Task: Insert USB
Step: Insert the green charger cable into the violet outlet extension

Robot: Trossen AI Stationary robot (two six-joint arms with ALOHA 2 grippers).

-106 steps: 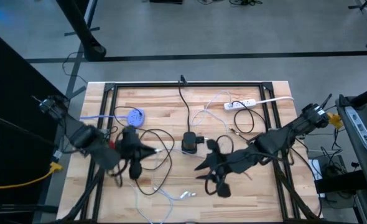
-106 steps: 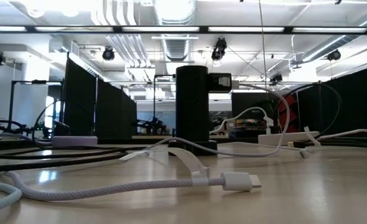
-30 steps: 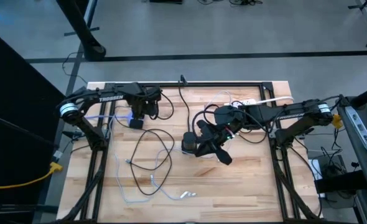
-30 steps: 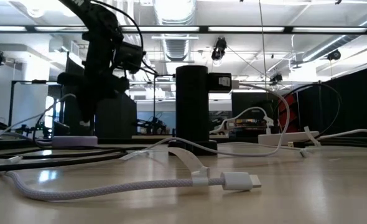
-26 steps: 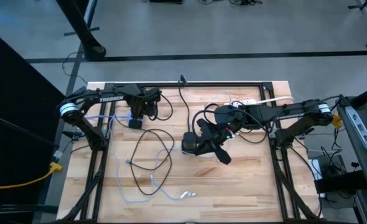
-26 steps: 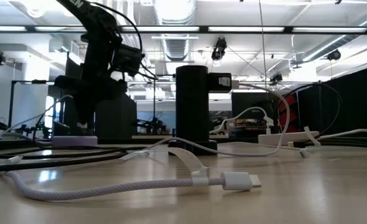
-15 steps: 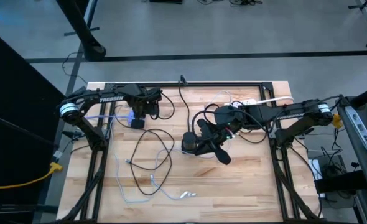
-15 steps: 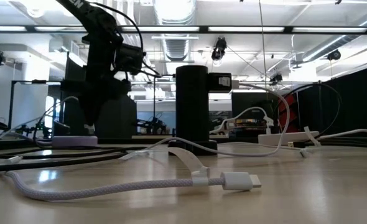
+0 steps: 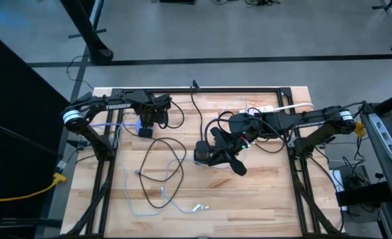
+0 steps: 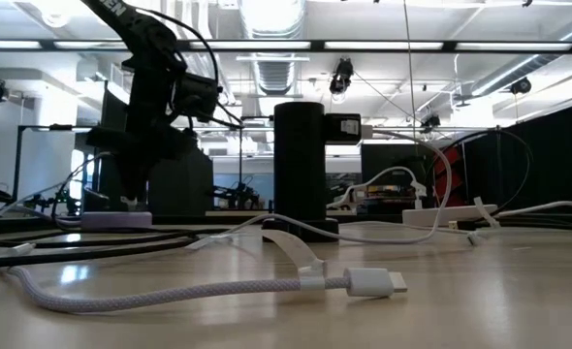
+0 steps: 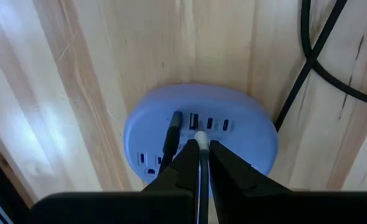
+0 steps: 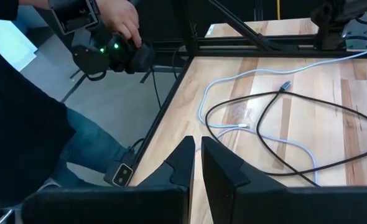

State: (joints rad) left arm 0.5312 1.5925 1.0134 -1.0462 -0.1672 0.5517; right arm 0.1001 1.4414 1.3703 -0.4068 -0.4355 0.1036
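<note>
A round purple hub [image 11: 201,134] lies flat on the table's far left part [image 9: 145,124], with a row of ports on top and a black plug [image 11: 171,134] stuck in one. My left gripper [image 11: 200,148] stands right over it [image 9: 147,119], shut on a white USB plug. Its white cable trails off toward the table's near edge [image 9: 131,192]. My right gripper [image 12: 198,155] is shut and hovers mid-table [image 9: 217,157] beside a black cylinder [image 9: 202,153]. My left gripper pinches the white USB plug [image 11: 200,138] between its two fingers [image 11: 183,165], coming from above and pointing down. The plug's cable runs back between the fingers. Its tip sits at the hub's port row [image 11: 196,122]; whether it is inside a port, I cannot tell.
Black cables [image 9: 163,166] and a white braided cable [image 10: 368,283] loop over the near half. A white power strip [image 9: 258,111] lies at the far right. A black frame [image 9: 196,91] rims the table. A person with a controller [image 12: 109,46] stands beyond the near edge.
My left gripper has moved far across and down to the purple hub and stayed shut on the white plug. The right arm and the cables have moved too.
</note>
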